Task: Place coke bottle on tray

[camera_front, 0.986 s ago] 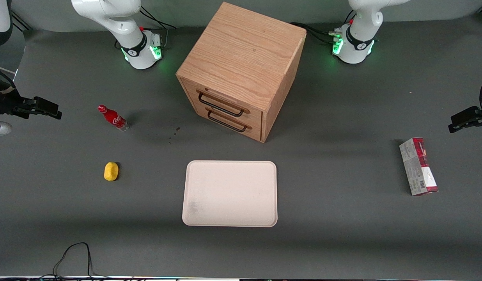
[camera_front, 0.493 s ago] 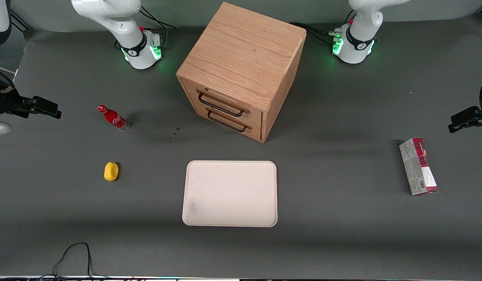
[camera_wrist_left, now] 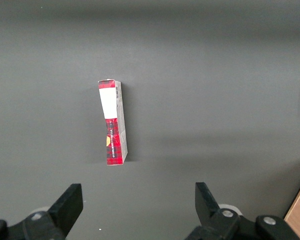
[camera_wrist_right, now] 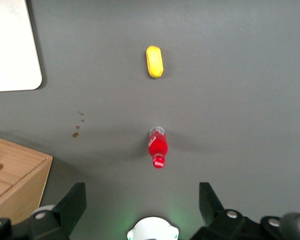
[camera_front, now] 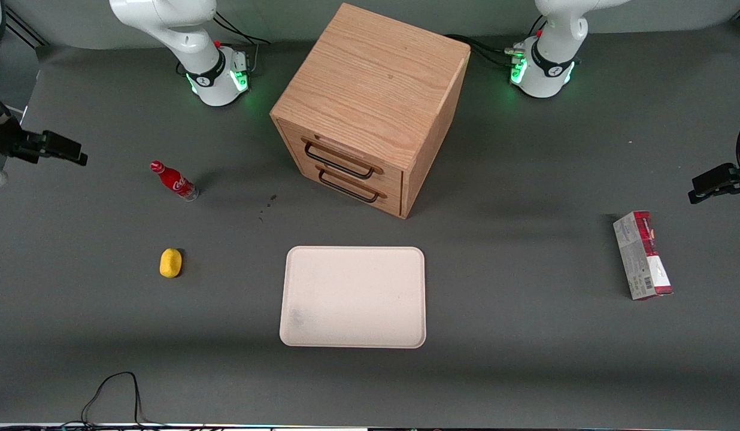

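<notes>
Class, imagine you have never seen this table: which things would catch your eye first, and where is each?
The wooden drawer cabinet stands mid-table, with the cream tray nearer the front camera. The small red coke bottle stands on the mat toward the working arm's end, a yellow object nearer the camera. The gripper hangs open above the mat, apart from the bottle.

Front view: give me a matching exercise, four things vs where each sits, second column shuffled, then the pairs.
Things:
1. coke bottle
2. tray
3. yellow object
4. gripper

Places:
A. nearer the front camera than the drawer cabinet
B. on the table, nearer the front camera than the coke bottle
C. raised, fingers open, toward the working arm's end
D. standing on the table, apart from the tray

Pairs: 1-D, 2-A, 3-B, 4-C
</notes>
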`<state>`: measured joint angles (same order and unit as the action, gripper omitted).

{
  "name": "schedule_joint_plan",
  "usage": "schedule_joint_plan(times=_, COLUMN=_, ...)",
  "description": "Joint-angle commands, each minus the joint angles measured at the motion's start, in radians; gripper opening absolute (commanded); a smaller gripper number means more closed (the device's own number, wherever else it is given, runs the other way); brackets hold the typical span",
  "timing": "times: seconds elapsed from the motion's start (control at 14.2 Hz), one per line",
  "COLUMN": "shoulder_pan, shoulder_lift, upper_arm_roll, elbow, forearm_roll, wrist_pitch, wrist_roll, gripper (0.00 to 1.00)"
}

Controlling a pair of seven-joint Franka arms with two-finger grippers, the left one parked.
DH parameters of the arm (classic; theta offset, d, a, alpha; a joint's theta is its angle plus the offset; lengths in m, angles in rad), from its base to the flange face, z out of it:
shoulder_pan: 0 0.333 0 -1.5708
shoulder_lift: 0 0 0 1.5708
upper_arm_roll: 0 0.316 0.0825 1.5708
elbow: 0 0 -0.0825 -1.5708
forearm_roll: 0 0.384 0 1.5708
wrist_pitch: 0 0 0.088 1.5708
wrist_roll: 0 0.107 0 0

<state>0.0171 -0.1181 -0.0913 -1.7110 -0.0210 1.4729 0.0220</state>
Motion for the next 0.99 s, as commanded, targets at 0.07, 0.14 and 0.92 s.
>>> schedule_joint_plan(times=0.07, shoulder_pan=0.009, shoulder_lift=-0.303, upper_arm_roll=-0.028, elbow=-0.342, forearm_roll=0.003, wrist_pitch=0.131, wrist_roll=-0.025, gripper=1.00)
schedule_joint_plan(times=0.14, shoulder_pan=0.011, shoulder_lift=-0.337, upper_arm_roll=-0.047, elbow=-0.384, forearm_roll=0.001, wrist_pitch=0.141, wrist_roll=-0.028, gripper=1.00)
schedule_joint_plan(times=0.92, shoulder_pan=0.012, shoulder_lift=-0.368, upper_arm_roll=-0.061, elbow=-0.587, forearm_roll=-0.074, wrist_pitch=0.273, wrist_roll=-0.146, gripper=1.00)
